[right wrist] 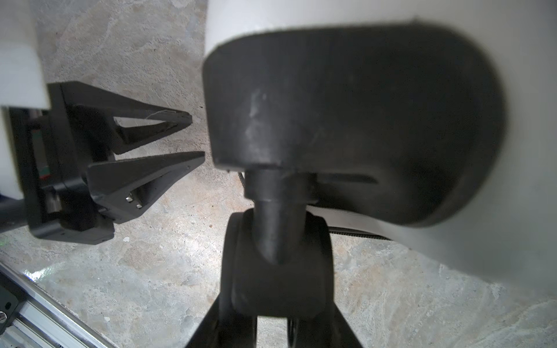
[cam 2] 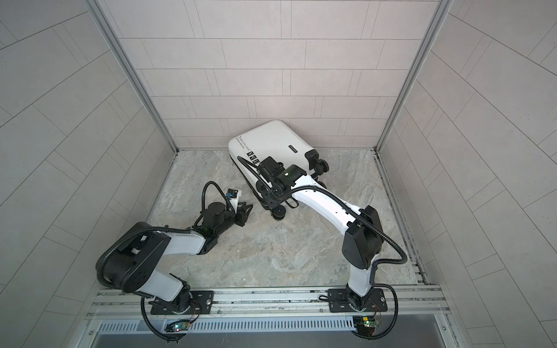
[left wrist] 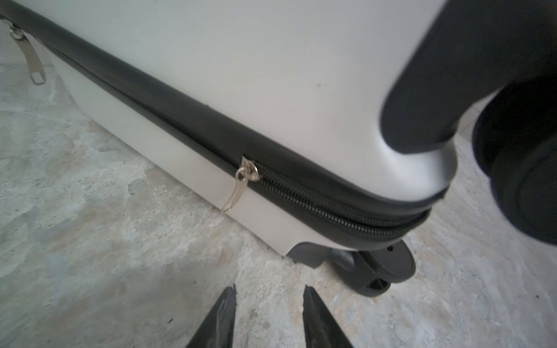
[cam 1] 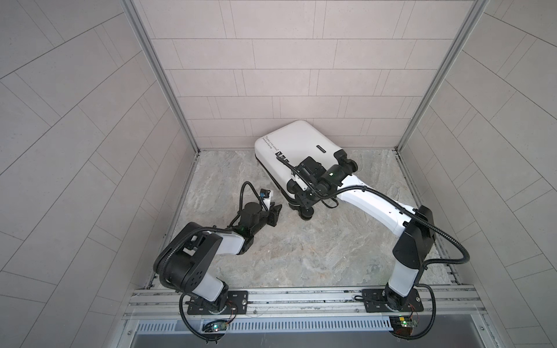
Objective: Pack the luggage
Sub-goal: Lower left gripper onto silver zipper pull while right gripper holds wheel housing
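Marbled floor (cam 1: 301,256); luggage (cam 1: 295,144) wheel (right wrist: 277,271) blurs between right fingers (right wrist: 211,328), grip unclear

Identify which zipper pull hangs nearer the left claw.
The pull by the wheel, straight ahead of the left claw; the other pull hangs far along the seam.
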